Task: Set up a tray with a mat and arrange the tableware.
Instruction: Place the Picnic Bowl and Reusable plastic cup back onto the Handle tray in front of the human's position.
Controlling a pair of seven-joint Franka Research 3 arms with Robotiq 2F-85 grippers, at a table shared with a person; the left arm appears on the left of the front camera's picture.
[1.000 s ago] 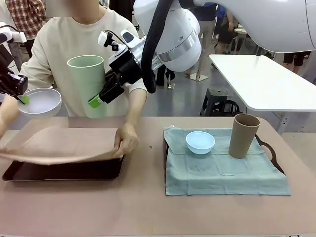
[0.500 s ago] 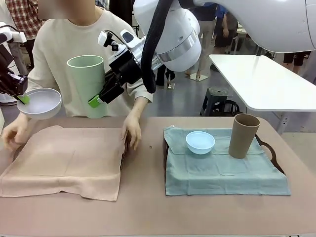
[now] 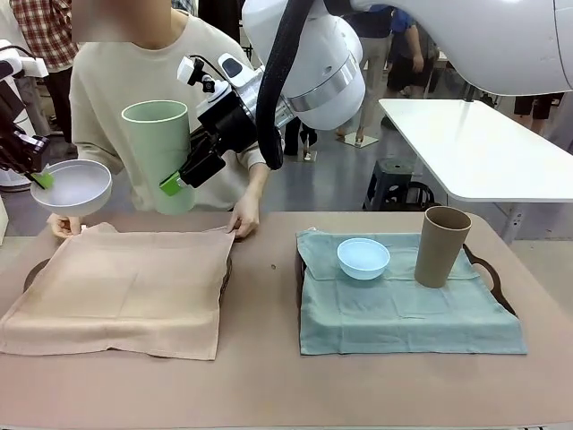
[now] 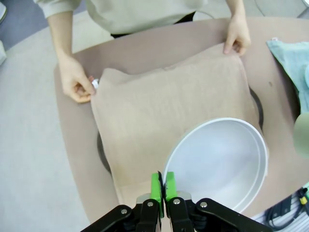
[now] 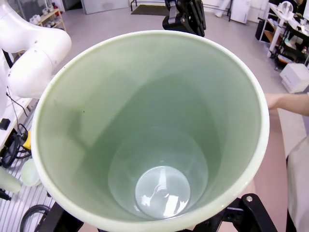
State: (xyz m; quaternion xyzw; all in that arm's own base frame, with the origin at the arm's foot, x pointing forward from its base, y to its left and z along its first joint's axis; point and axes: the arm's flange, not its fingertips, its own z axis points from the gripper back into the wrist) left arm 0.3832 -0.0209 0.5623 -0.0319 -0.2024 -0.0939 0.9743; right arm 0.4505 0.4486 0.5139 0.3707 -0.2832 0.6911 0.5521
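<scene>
My left gripper (image 3: pixel 40 179) is shut on the rim of a white bowl (image 3: pixel 72 186) and holds it in the air at the far left. In the left wrist view the green fingertips (image 4: pixel 163 186) pinch the white bowl (image 4: pixel 217 164) above the tan mat (image 4: pixel 174 111). My right gripper (image 3: pixel 172 179) is shut on a pale green tumbler (image 3: pixel 159 152), upright and raised in front of the person. The right wrist view looks down into the tumbler (image 5: pixel 149 125). The tan mat (image 3: pixel 125 287) covers the left tray (image 3: pixel 226 269). The person's hands (image 3: pixel 243 219) hold its far corners.
A second tray (image 3: pixel 488 269) on the right carries a teal mat (image 3: pixel 403 309), a light blue bowl (image 3: pixel 363 258) and a tan tumbler (image 3: pixel 441 246). Bare table runs along the front edge and between the trays. A white table (image 3: pixel 483 148) stands behind on the right.
The person has lowered the tan mat flat over the left tray and moved both hands back to its far corners. Both arms have stayed still with their loads.
</scene>
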